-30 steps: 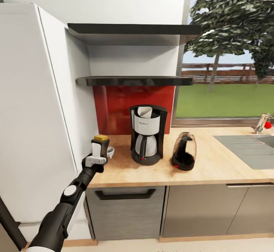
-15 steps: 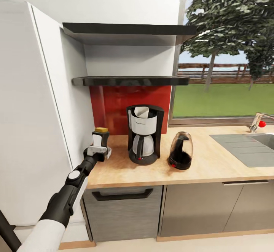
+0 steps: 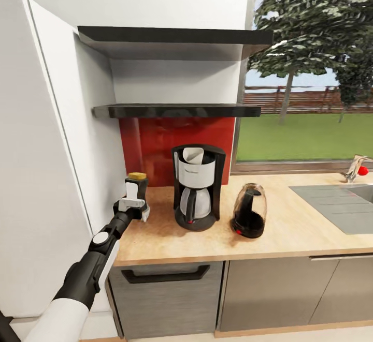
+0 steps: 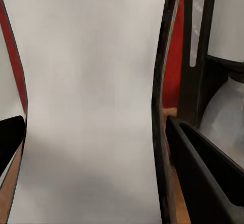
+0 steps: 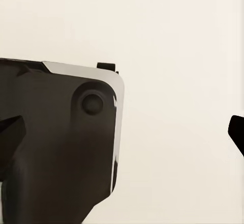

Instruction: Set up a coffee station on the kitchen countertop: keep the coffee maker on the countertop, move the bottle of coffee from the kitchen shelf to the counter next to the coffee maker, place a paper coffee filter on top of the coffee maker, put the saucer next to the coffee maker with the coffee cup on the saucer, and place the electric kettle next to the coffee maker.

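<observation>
Kitchen alcove: wooden desk (image 3: 290, 231), red backsplash (image 3: 155, 143), two dark shelves (image 3: 176, 109) above, window to the side.

Item, left gripper (image 3: 132, 203): your fingers stand wide apart around the bottle of coffee (image 3: 137, 186), a dark bottle with a yellow cap, carried upright just over the desk's corner. In the left wrist view the bottle's pale label (image 4: 89, 107) spans the gap between the fingers.

Item, coffee maker (image 3: 197, 187): on the desk, a short way beyond your fingers toward the window side, with a white paper coffee filter (image 3: 192, 154) showing in its top.

Item, electric kettle (image 3: 249, 210): further along the same line, just beside the coffee maker.

Item, a pale rounded piece (image 3: 146, 212): just under your fingers, likely saucer or cup; too hidden to tell which.

Item, right gripper: cannot tell whether wide or narrow; its wrist view shows a dark casing (image 5: 56, 142) against a plain surface.

Changes: across the last second the whole head view shifts, so the camera has moved, not the goods on the desk. Your grip has raised the bottle a little relative to the coffee maker; nothing on the desk has shifted.

Meaning: bottle is off the shelf and near its place; you likely only need to lower and release it beside the coffee maker.
</observation>
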Robot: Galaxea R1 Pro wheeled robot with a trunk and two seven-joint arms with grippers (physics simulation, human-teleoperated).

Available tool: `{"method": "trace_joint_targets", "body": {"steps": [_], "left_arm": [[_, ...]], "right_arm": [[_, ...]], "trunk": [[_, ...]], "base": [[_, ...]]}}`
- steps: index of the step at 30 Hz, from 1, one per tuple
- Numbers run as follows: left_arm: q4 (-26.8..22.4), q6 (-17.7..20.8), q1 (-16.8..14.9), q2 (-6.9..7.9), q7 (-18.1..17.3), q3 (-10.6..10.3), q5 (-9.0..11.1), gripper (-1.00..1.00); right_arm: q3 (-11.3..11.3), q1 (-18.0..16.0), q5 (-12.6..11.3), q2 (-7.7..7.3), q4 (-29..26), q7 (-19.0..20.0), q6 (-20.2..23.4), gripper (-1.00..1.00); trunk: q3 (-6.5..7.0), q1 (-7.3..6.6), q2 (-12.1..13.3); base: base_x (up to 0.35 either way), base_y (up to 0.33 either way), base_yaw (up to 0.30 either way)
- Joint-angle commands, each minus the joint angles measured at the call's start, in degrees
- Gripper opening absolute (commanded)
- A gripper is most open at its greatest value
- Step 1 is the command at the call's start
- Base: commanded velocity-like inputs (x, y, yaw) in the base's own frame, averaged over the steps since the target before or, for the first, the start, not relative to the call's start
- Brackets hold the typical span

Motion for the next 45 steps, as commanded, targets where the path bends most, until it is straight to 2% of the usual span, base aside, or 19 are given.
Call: {"method": "trace_joint_targets", "body": {"steps": [1, 8, 19, 30, 36, 37, 45], "left_arm": [[-0.05, 0.08, -0.01, -0.01, -0.20, 0.04, -0.19, -1.00], [-0.07, 0.00, -0.01, -0.01, -0.23, -0.06, -0.06, -1.00], [-0.12, -3.59, 0.21, -0.01, -0.28, -0.14, 0.27, -1.00], [0.00, -3.96, 0.38, -0.01, -0.29, -0.16, 0.41, -1.00], [-0.14, -5.57, 2.53, 0.04, -0.29, -0.11, 0.37, -1.00], [-0.12, -7.11, 4.14, 0.31, -0.29, -0.07, 0.35, -1.00], [-0.23, -7.74, 5.08, 0.02, -0.29, -0.24, 0.31, -1.00]], "right_arm": [[0.39, -0.02, -0.59, -0.02, 0.09, 0.25, -0.20, 1.00], [0.39, -0.02, -0.50, -0.15, 0.12, 0.25, -0.20, 1.00], [0.39, -0.02, -0.43, -0.21, 0.12, 0.25, -0.20, 1.00], [0.39, -0.02, -0.43, -0.21, 0.12, 0.25, -0.20, 1.00], [0.39, -0.02, -0.43, -0.21, 0.12, 0.25, -0.20, 1.00], [0.39, -0.02, -0.43, -0.21, 0.12, 0.25, -0.20, 1.00], [0.40, -0.02, -0.45, -0.17, 0.12, 0.25, -0.20, 1.00]], "trunk": [[-0.02, 0.05, -0.03], [-0.02, 0.05, -0.03], [-0.02, 0.05, -0.03], [-0.02, 0.05, -0.03], [-0.02, 0.05, -0.03], [-0.02, 0.05, -0.03], [-0.02, 0.05, -0.03]], "base": [[0.330, 0.000, 0.000], [0.307, 0.000, 0.000], [0.025, 0.000, 0.000], [0.151, 0.000, 0.000], [0.050, 0.000, 0.000], [0.004, 0.000, 0.000], [0.168, 0.000, 0.000]]}}
